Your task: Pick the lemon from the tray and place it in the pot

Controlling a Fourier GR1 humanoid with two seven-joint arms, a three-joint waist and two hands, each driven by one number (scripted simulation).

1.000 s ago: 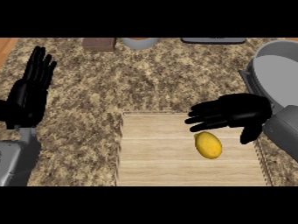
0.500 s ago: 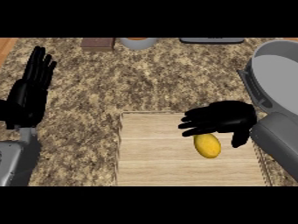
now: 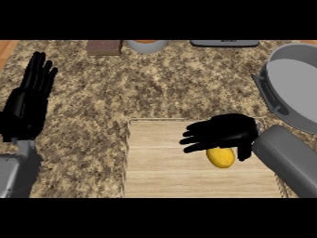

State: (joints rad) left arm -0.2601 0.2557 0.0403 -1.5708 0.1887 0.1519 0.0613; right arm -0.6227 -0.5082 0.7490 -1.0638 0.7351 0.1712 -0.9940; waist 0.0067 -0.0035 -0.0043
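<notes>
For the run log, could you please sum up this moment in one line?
phase: pre-grasp | right hand: open, over lemon on tray | left hand: open, resting at left | pot: no lemon inside

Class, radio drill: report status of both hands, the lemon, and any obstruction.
Left hand open, resting at left edge. Right hand open, above lemon. Lemon on tray, not yet gripped. Pot to its right, nothing seen between.

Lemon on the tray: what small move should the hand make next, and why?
Probably lower the right hand and curl its fingers round the lemon: the hand hovers just over it, fingers open, holding nothing, and the lemon lies in the tray.
</notes>
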